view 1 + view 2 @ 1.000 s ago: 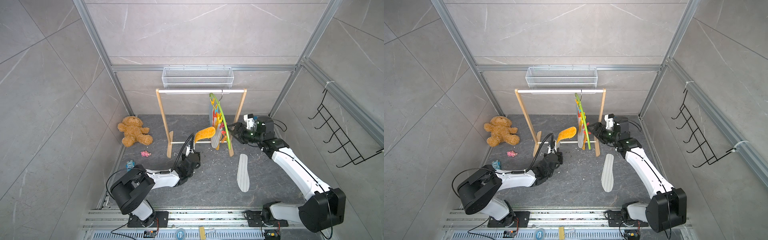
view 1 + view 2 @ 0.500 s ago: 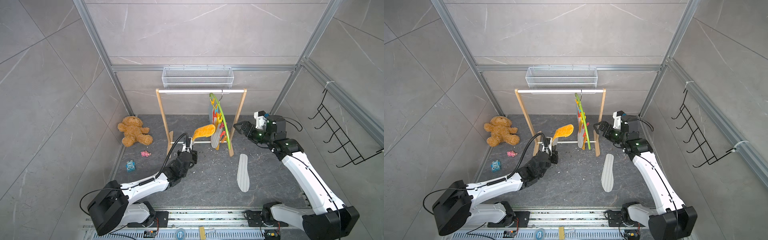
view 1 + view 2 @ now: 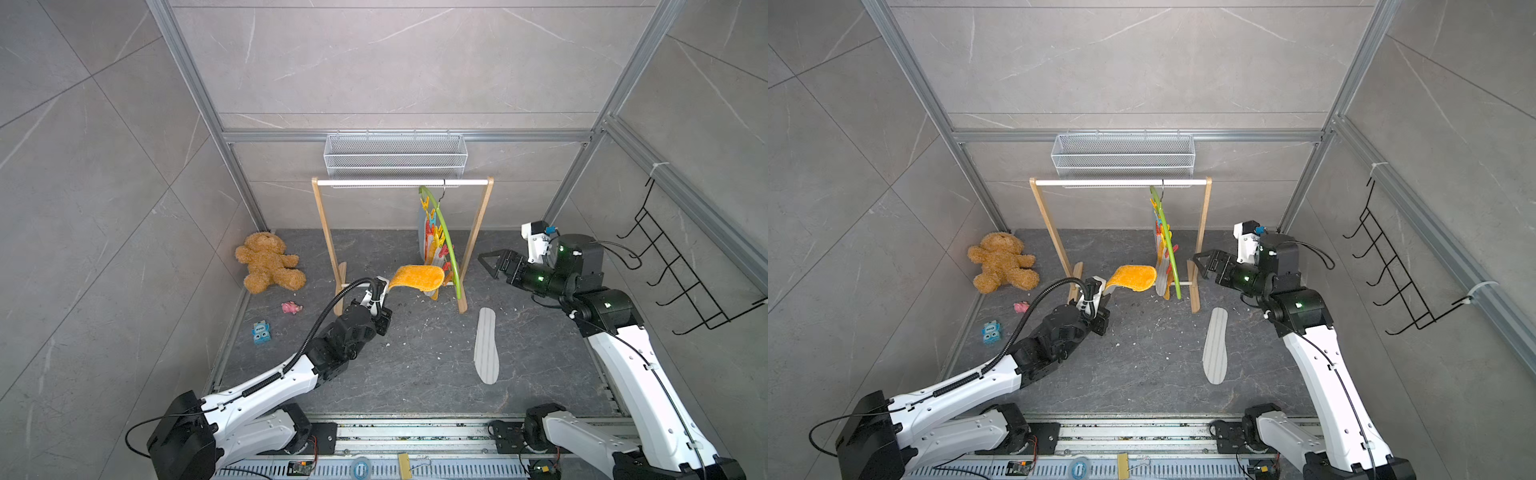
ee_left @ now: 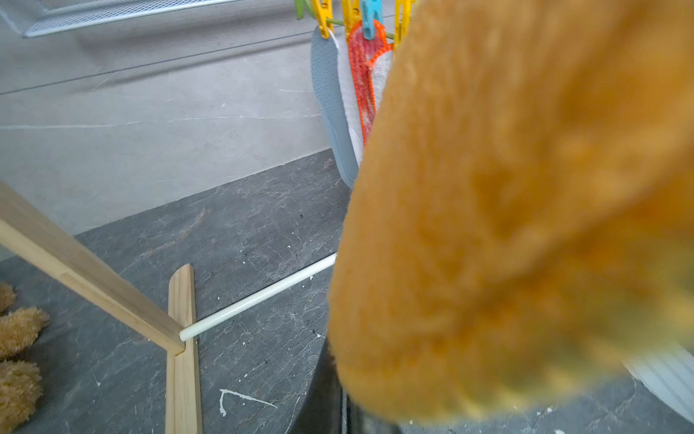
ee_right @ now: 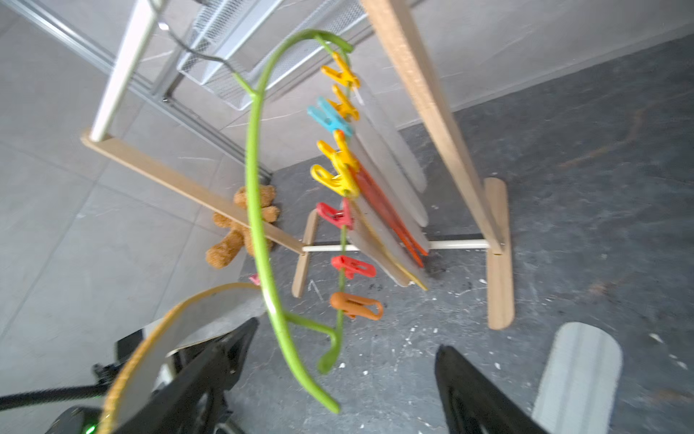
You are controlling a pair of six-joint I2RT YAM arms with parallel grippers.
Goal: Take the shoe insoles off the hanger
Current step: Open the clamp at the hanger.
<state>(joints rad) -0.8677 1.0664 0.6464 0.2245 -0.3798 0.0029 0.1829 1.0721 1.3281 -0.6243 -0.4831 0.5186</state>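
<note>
Grey stone floor (image 3: 415, 374). Left fingers (image 3: 380, 286) clamp one end of the orange insole (image 3: 417, 277), which looks unclipped, just beside the hanger (image 5: 252, 150). Right fingers (image 5: 473, 394) are spread wide and empty. Clipped insoles (image 5: 386, 195) look light and floppy; best pinched low, probably.

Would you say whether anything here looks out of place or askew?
A teddy bear, a pink toy and a blue toy lie on the floor, foreign to the task; pale crumbs are scattered there too.
</note>
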